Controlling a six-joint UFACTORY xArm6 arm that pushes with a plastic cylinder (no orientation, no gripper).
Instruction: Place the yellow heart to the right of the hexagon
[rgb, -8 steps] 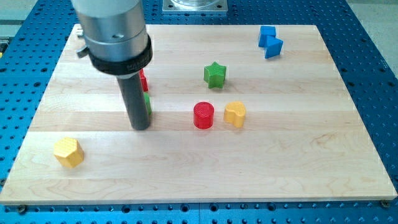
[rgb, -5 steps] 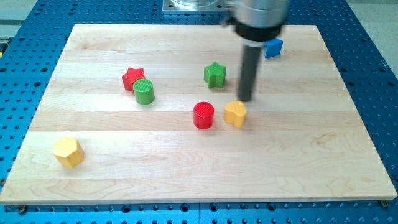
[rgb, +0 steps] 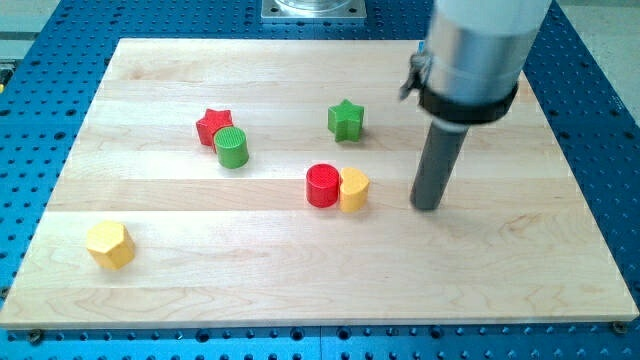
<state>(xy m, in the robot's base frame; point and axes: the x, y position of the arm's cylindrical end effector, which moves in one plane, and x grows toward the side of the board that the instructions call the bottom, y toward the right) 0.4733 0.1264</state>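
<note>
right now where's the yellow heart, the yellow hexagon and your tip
yellow heart (rgb: 354, 189), camera view, on its top face
yellow hexagon (rgb: 109, 243), camera view, middle of its top face
my tip (rgb: 428, 205), camera view, the rod's very bottom end, right of the heart

board (rgb: 540, 250) | yellow hexagon (rgb: 109, 244) | yellow heart (rgb: 353, 189) | red cylinder (rgb: 322, 186)

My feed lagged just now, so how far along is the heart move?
Done: little. The yellow heart sits pressed against the red cylinder, far from the yellow hexagon at the view's lower left. In hand: my tip stands to the heart's right, apart from it. Left: pushing the heart leftward, to beside the hexagon.
</note>
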